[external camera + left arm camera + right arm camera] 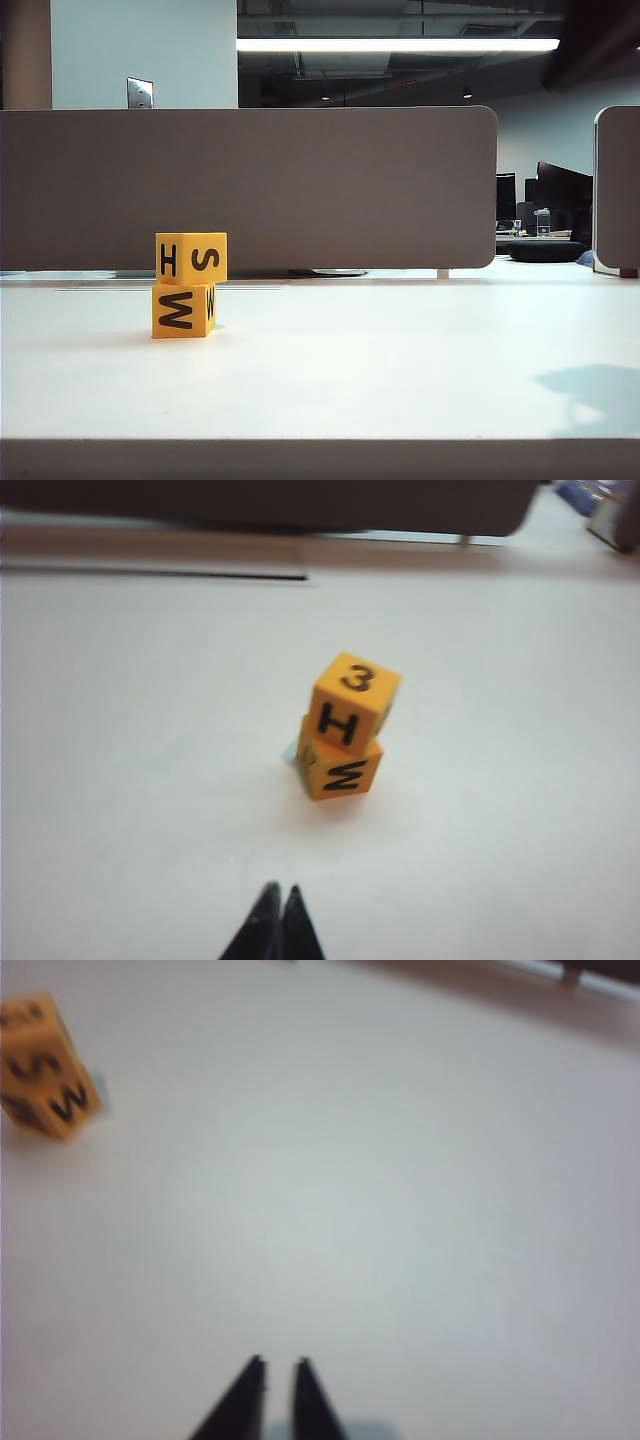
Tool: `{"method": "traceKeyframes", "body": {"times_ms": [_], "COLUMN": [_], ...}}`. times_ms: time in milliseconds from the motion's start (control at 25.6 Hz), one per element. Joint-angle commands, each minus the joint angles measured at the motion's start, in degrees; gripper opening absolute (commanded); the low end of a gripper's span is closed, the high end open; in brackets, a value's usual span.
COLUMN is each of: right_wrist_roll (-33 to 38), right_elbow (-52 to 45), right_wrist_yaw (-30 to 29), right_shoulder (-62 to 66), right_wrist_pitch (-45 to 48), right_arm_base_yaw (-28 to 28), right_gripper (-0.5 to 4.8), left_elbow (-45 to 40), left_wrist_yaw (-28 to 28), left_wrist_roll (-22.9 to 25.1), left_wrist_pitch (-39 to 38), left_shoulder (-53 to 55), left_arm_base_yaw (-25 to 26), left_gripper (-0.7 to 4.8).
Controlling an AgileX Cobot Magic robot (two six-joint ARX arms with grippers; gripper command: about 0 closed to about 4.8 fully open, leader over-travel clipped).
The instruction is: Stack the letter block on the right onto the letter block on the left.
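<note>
Two yellow letter blocks stand stacked at the left of the white table. The upper block shows H and S and sits slightly askew on the lower block, which shows M. In the left wrist view the upper block rests on the lower one, well ahead of my left gripper, which is shut and empty. My right gripper hangs over bare table with a narrow gap between its fingers and nothing in it; the blurred stack is far off to one side. Only my right gripper appears in the exterior view, as a dark blur at the top right.
A grey partition panel runs along the table's far edge, with a second panel at the far right. An arm's shadow falls on the table at the right. The table's front edge is close to the camera.
</note>
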Motion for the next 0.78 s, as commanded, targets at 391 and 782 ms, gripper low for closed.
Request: {"method": "traceKeyframes", "body": {"times_ms": [391,782], "right_wrist_roll": [0.81,0.83], "right_elbow": [-17.46,-30.95], "right_wrist_yaw": [2.51,2.27], "right_shoulder": [-10.1,-24.59], "right_wrist_pitch": [14.45,19.96], "right_arm_base_yaw": [-0.04,-0.09], "right_gripper": [0.53,-0.01], "left_elbow": [-12.02,-20.52], "left_wrist_yaw": [-0.92,3.91], "left_wrist_roll": [3.34,9.77], "left_wrist_pitch": [9.31,24.94], "left_shoulder": [-0.15,-1.33], "left_arm_base_yaw": [-0.02,-0.02], "left_gripper": [-0.05,-0.05]}}
